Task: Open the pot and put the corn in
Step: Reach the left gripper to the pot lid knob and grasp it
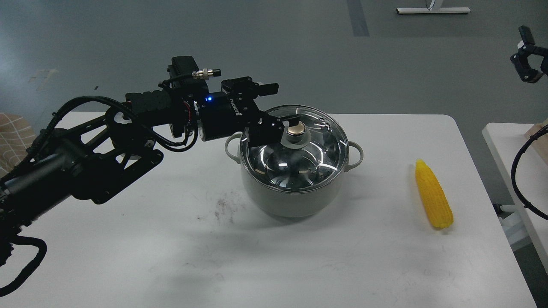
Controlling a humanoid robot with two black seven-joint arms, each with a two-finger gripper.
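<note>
Left gripper: my left gripper [280, 105] sits at the far end of my left arm [141, 124], over the pot's 10 o'clock rim. Its two fingers stand apart, one raised above the far rim [267, 88], the other low and just beside the knob on its 9 o'clock side. I cannot tell whether that lower finger touches the knob. Nothing is clamped between them.

Lid: a glass lid [295, 158] with a steel rim lies flat on the pot, closing it. Its brass-coloured knob [296, 129] sits at the centre of the lid.

Pot: the pot [291, 194], pale grey-green, stands upright near the middle of the table, with one loop handle at its 9 o'clock and the other at its 3 o'clock.

Corn: the corn [433, 193] lies on the table at the pot's 3 o'clock, well apart from it and near the table's right edge. Its pointed end faces 12 o'clock, its blunt end toward me. Nothing touches it.

Table: the white table [128, 256] shows a faint dark smudge [222, 207] at the pot's 8 o'clock.

Right gripper: my right gripper [527, 55] is at the frame's far right edge, at about 2 o'clock from the pot, off the table and well apart from the corn. It is small and dark, so I cannot tell how its fingers stand.
</note>
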